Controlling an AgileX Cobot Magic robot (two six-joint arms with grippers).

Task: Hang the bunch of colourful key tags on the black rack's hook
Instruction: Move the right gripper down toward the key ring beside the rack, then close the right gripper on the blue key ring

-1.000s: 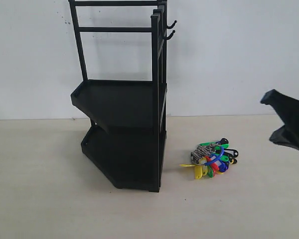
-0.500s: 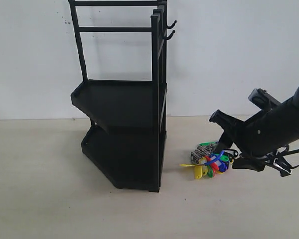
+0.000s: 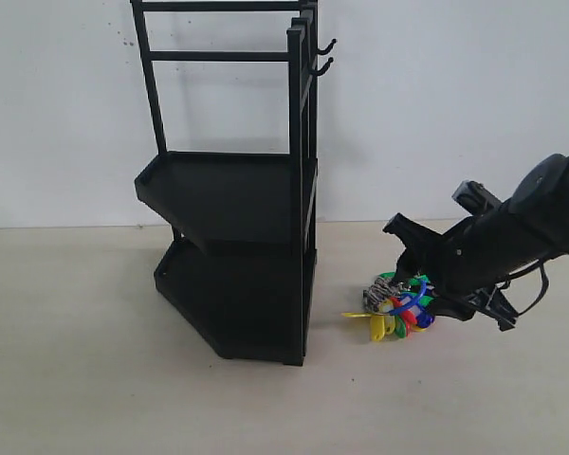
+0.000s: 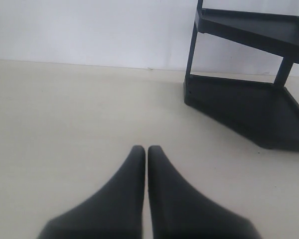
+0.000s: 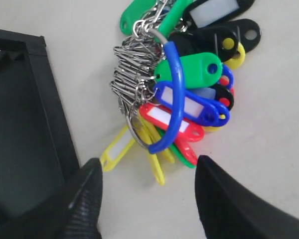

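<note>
Over on the left side, the left gripper (image 4: 147, 149) sits well above the bare tabletop (image 4: 65, 109), fingers pressed together w/ nothing between them, and only the black rack (image 4: 249, 109) shows ahead of it. It's not in the exterior view, so prob. not the arm for this. Mid-scene the rack stands upright, w/ the hook (image 3: 324, 66) high on its right post, just under the upper hook (image 3: 328, 45). Right of the rack's foot, near it but not touching, the colourful key tag bunch (image 3: 398, 308) lies flat on the tabletop. The right gripper (image 5: 148, 167) is right at it, about half open & holding nothing yet, w/ the tags' near ends just ahead of its gap. The blue-sleeved ring (image 5: 174, 94) runs lengthwise away from that gap, i.e. across the closing line, so a short push fwd then a squeeze looks like the next step. The lift to the hook would then go up & leftward.
</note>
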